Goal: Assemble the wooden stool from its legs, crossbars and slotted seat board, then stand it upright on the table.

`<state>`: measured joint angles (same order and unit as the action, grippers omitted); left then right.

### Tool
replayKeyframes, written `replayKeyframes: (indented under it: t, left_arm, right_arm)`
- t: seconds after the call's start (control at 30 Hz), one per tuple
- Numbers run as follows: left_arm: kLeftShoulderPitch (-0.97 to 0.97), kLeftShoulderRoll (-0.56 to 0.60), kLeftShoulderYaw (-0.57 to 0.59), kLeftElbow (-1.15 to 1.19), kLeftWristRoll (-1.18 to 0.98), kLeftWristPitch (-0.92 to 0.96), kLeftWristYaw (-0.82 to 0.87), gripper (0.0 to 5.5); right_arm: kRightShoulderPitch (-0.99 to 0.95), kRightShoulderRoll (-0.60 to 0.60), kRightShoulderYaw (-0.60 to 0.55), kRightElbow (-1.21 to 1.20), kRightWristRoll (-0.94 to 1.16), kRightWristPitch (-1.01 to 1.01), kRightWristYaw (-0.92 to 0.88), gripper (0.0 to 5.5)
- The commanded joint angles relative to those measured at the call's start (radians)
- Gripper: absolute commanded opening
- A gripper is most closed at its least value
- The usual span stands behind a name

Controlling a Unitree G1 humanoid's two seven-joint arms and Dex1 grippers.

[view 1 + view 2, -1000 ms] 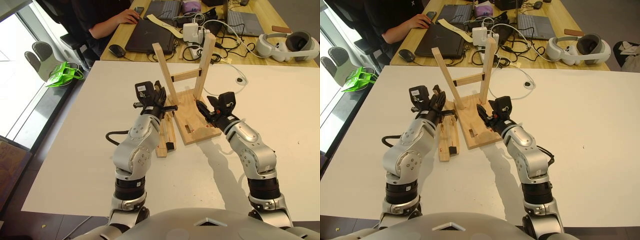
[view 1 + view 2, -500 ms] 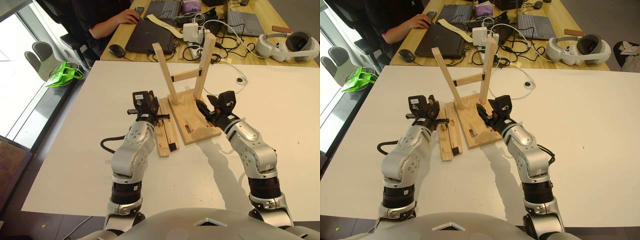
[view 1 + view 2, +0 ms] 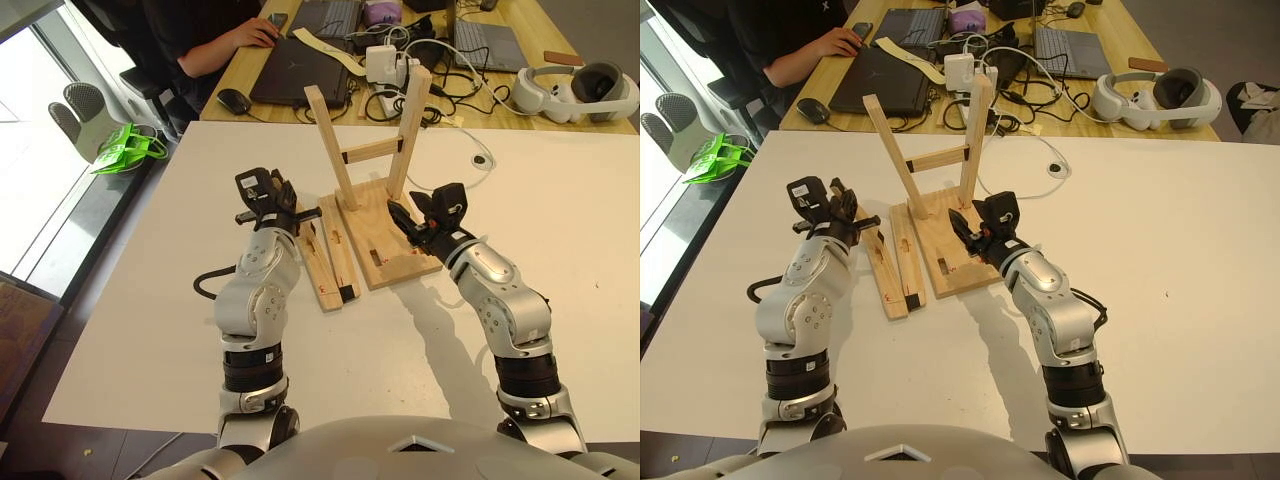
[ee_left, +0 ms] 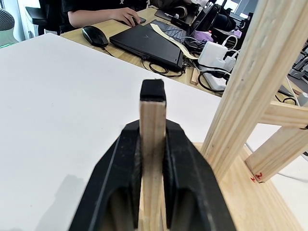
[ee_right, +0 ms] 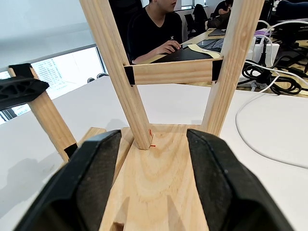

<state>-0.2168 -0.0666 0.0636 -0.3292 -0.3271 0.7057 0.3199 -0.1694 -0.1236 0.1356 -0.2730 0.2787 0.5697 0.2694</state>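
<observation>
- Your two loose legs lie flat on the table, just left of the seat board (image 3: 385,250), long axes along the board's edge.
- Left gripper (image 3: 274,212) clamps the top end of a crossbar.
- Right gripper (image 3: 405,222) is partly open at the board's right side.

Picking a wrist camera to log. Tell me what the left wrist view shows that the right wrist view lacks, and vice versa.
Left wrist, not right: the mouse. Right wrist, not left: the right gripper, open over the seat board. Both: the left gripper shut on a loose crossbar, the two upright legs, their crossbar and the seat board.
</observation>
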Motion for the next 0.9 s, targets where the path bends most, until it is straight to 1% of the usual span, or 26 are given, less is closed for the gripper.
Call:
replayKeyframes:
  t: [0.03,0.27,0.5,0.6,0.7,0.9]
  left_arm:
    - [0.029,-0.143,-0.033,0.013,-0.026,-0.026,0.019,0.4]
    - [0.04,-0.194,-0.029,0.022,-0.172,-0.013,0.038,0.4]
    - [0.052,-0.166,-0.066,0.088,-0.223,-0.017,0.052,0.4]
    - [0.059,-0.136,-0.088,0.09,-0.202,-0.022,0.069,0.4]
    - [0.061,-0.08,-0.13,0.072,-0.15,-0.028,0.079,0.4]
    - [0.067,0.018,-0.164,-0.03,-0.075,0.027,0.064,0.4]
  right_arm:
    - [-0.006,0.001,0.007,-0.008,-0.002,0.013,0.004,2.51]
    - [0.012,-0.028,0.052,-0.009,-0.016,0.051,0.029,2.51]
    - [0.007,-0.029,0.049,-0.005,-0.021,0.053,0.03,2.51]
    - [0.005,-0.029,0.047,-0.002,-0.022,0.051,0.029,2.51]
    - [0.005,-0.028,0.044,-0.002,-0.024,0.05,0.026,2.51]
    - [0.013,-0.026,0.037,-0.008,-0.03,0.049,0.02,2.51]
